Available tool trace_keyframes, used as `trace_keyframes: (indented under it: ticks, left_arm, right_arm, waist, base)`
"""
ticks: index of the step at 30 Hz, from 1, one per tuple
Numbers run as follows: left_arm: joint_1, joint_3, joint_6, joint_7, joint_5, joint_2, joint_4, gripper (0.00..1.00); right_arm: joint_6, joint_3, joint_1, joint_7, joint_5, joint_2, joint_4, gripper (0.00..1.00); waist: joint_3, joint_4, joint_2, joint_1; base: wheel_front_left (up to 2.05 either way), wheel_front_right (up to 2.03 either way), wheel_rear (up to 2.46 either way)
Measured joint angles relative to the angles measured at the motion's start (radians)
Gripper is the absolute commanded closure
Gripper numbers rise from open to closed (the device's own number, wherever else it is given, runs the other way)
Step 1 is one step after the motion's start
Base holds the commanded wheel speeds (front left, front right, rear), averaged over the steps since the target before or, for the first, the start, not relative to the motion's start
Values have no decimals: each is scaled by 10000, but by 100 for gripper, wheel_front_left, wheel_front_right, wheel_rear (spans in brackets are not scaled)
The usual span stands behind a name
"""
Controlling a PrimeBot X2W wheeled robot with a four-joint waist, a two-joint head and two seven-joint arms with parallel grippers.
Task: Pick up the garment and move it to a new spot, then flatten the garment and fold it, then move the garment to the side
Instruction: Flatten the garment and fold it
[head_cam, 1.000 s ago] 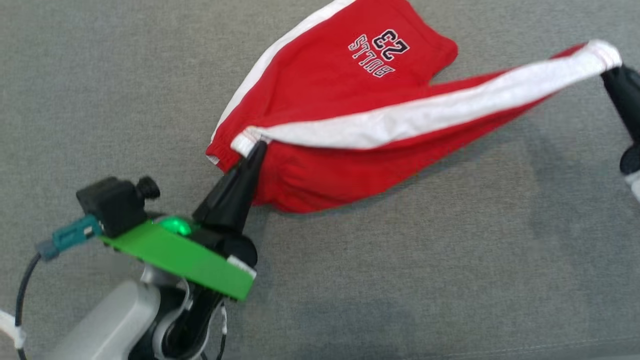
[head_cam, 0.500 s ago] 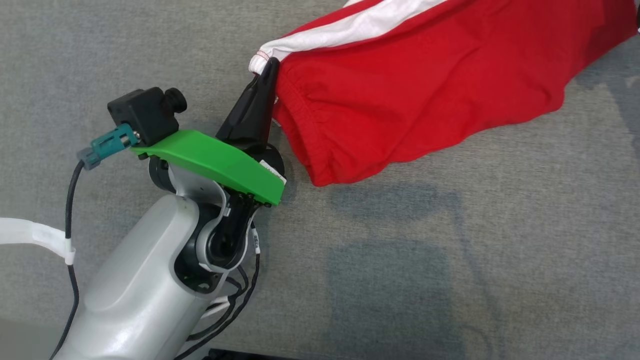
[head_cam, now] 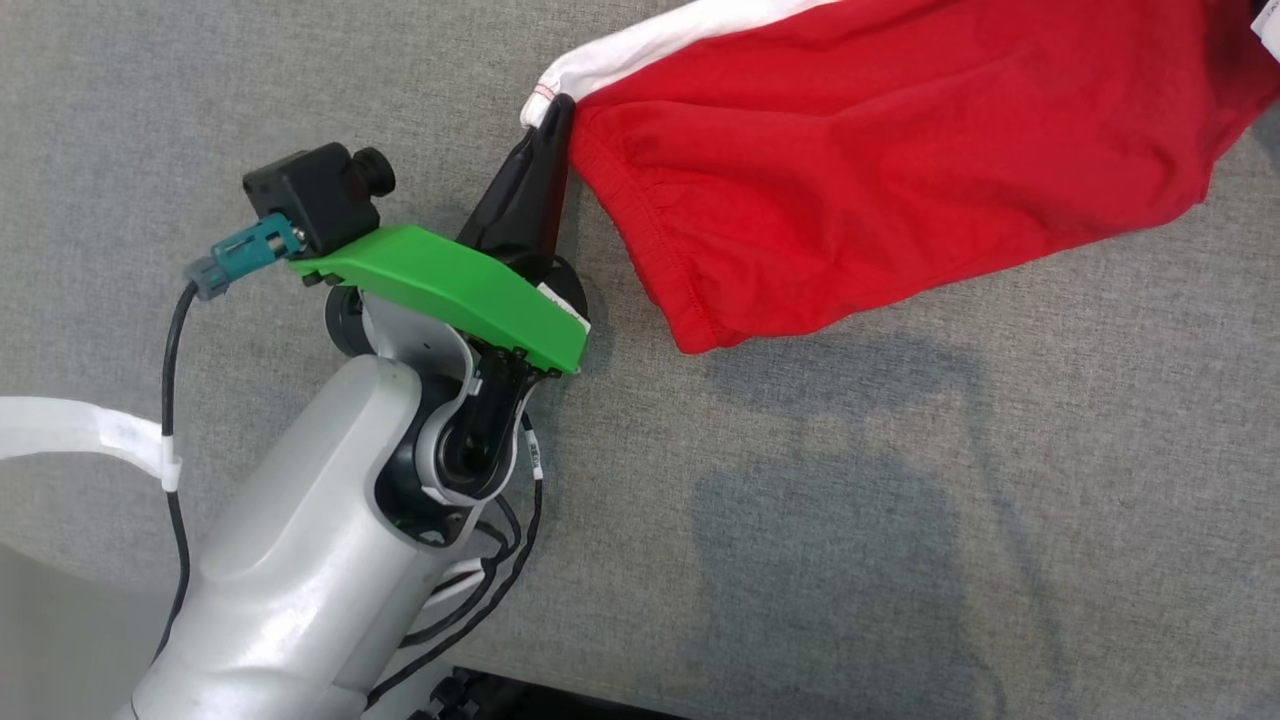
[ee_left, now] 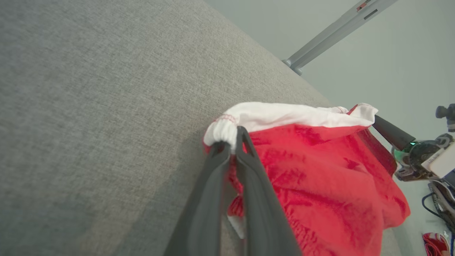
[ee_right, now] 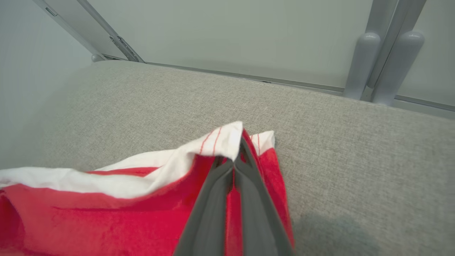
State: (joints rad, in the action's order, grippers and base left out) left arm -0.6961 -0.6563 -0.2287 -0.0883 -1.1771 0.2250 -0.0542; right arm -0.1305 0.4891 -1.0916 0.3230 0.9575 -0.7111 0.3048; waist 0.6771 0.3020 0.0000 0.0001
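Head view: L gripper (head_cam: 556, 112) tight on garment (head_cam: 900, 150) hem; R wrist view: R gripper (ee_right: 235, 160) likewise.

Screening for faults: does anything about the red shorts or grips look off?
Nothing stands out. Left claw and right claw each grip a white-edged corner of the red shorts, slung between them over the grey surface.

A broad, flat surface covered in grey woven fabric (head_cam: 1100, 400) carries the scene. Its weave is even and mostly smooth. Soft dark shadows (head_cam: 830, 580) fall across its middle. In the right wrist view its far edge meets a pale wall (ee_right: 231, 32) beside grey metal posts (ee_right: 360, 64). A red cloth garment with a white stripe (head_cam: 900, 150) hangs over it; whether its lowest hem touches the fabric cannot be told.
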Motion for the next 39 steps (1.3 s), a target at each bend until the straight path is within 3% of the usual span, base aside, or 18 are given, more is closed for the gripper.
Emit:
trace_keyframes:
  ticks: [3, 6, 11, 12, 13, 14, 21, 26, 30, 35, 39]
  left_arm:
    - [-137, -58, 21, 140, 0, -44, -157, 87]
    - [-166, -111, 33, 274, -2, -8, -290, 100]
    - [-167, -186, -54, 594, -46, 136, -416, 100]
    - [-167, -198, -88, 616, -61, 148, -433, 87]
    - [-167, -207, -100, 669, -65, 153, -445, 52]
    - [-167, -207, -128, 681, -82, 134, -437, 2]
    - [-168, -286, -407, 943, -186, 82, -84, 0]
    - [-151, -518, -895, 949, 616, 924, 775, 0]
    - [156, -709, -1559, 629, 1478, 1605, 1799, 0]
    - [767, -744, -2159, 150, 2084, 2054, 2857, 0]
    - [1276, -761, -2278, -336, 2334, 2142, 3294, 0]
  right_arm:
    - [0, 219, -131, 123, -8, -117, 196, 100]
    - [0, 405, -213, 290, -46, -196, 500, 100]
    - [0, 717, -588, 646, -288, -169, 988, 100]
    - [0, 769, -683, 644, -430, -165, 1091, 100]
    - [0, 807, -796, 644, -550, -155, 1221, 32]
    - [0, 815, -881, 644, -625, -121, 1350, 0]
    - [0, 802, -1035, 1325, -675, 295, 2203, 0]
    - [2, 462, -1058, 2433, -36, 414, 2491, 0]
    - [0, 416, -988, 3471, 71, 280, 2585, 0]
    - [0, -67, -802, 4360, 92, 267, 3101, 0]
    - [0, -623, -579, 5229, 12, 397, 3582, 0]
  waist:
    - [-58, -41, 0, 0]
    - [-166, -80, 0, 0]
    - [-402, -111, 0, 0]
    - [-447, -107, 0, 0]
    - [-493, -99, 0, 0]
    - [-541, -89, 0, 0]
    - [-889, -74, 0, 0]
    - [-1095, -252, 0, 0]
    - [-1234, -268, 0, -1]
    - [-1210, 22, 0, -1]
    - [-1194, 432, 0, -1]
  base:
    - [0, 0, 0]
    - [0, 0, 0]
    - [0, 0, 0]
    - [0, 0, 0]
    - [0, 0, 0]
    - [0, 0, 0]
    - [0, 0, 0]
    - [0, 0, 0]
    - [0, 0, 0]
    - [0, 0, 0]
    - [0, 0, 0]
